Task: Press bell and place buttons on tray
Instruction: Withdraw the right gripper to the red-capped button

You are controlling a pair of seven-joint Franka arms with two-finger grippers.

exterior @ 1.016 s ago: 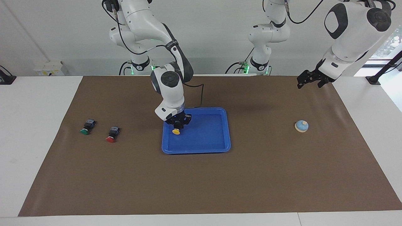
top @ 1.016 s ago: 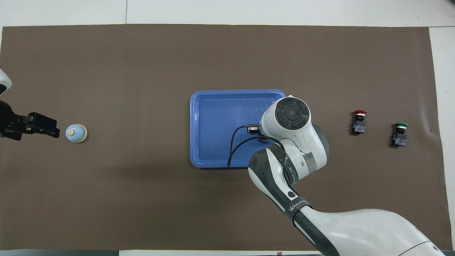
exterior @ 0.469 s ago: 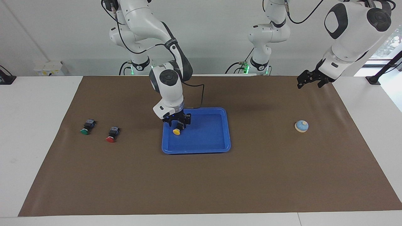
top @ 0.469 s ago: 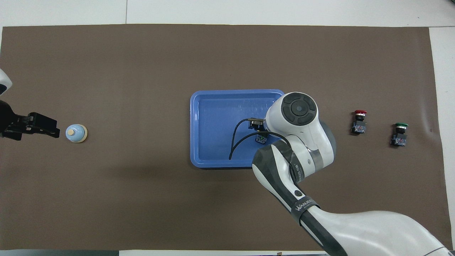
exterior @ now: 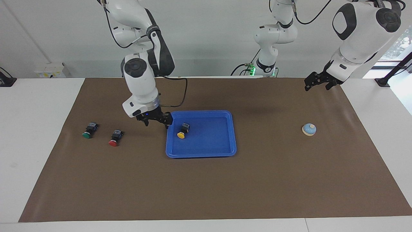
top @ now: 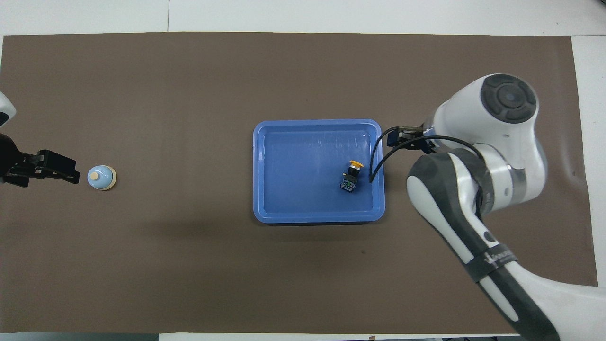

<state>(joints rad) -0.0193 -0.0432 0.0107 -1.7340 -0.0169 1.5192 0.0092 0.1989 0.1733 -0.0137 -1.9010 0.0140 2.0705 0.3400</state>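
The blue tray (exterior: pixel 201 154) lies mid-mat and also shows in the overhead view (top: pixel 317 124). The yellow button (exterior: pixel 182 131) lies on its side in it, at the right arm's end (top: pixel 351 174). My right gripper (exterior: pixel 157 122) is open and empty, low over the mat just beside the tray's rim (top: pixel 407 140). The red button (exterior: pixel 115 138) and green button (exterior: pixel 88 130) lie on the mat toward the right arm's end; the right arm hides them in the overhead view. The bell (exterior: pixel 309 129) stands toward the left arm's end (top: pixel 101 177). My left gripper (exterior: pixel 317 84) (top: pixel 61 168) waits in the air beside the bell.
A brown mat (exterior: pixel 206 193) covers most of the white table. A black cable (top: pixel 376 156) from the right hand hangs over the tray's rim.
My right gripper let go of the yellow button in the tray, rose and moved off the tray toward the right arm's end. The left arm has not moved.
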